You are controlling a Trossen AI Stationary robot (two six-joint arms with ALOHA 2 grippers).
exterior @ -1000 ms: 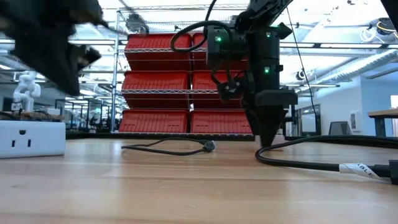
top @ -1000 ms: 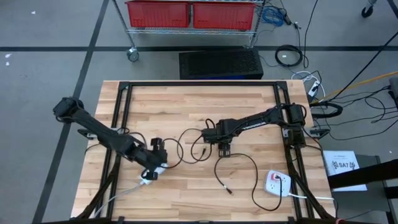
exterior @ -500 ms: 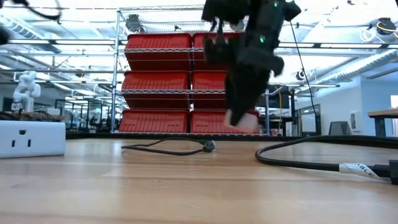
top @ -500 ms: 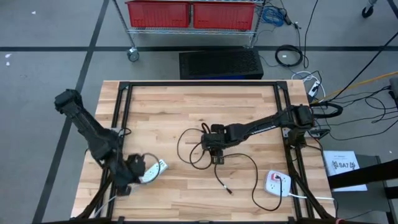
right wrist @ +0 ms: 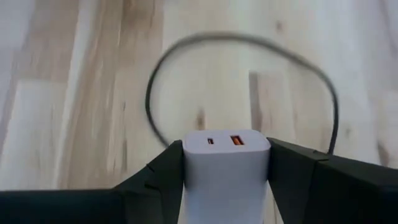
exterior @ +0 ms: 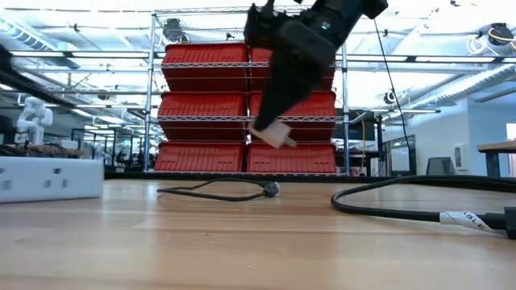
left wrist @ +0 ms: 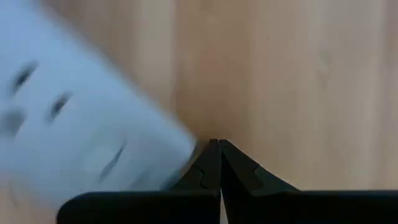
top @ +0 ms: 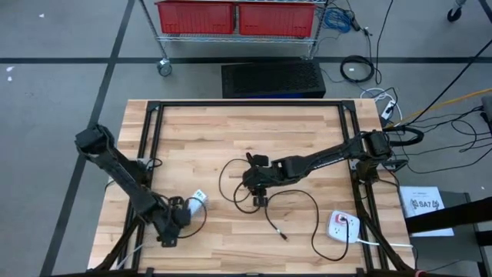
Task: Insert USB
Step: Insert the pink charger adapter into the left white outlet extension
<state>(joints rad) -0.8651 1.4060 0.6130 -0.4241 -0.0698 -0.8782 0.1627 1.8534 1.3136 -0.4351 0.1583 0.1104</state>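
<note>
Charger [right wrist: 226,163]: white block with two ports on its face, being gripped between the fingers of the right gripper [top: 256,185] and being held clear above the tabletop [top: 231,131], near its middle; also seen in the low view [exterior: 272,133].
Cable [top: 296,198]: black, being left looped on the tabletop under and beside the right gripper, one plug end [top: 282,234] lying free toward the front edge.
Power strip [top: 196,198]: white, lying at the front left of the tabletop.
Left gripper [top: 174,220]: fingers being pressed fully together, nothing between them, just beside the power strip.
Second white outlet block [top: 343,226]: lying at the front right.
</note>
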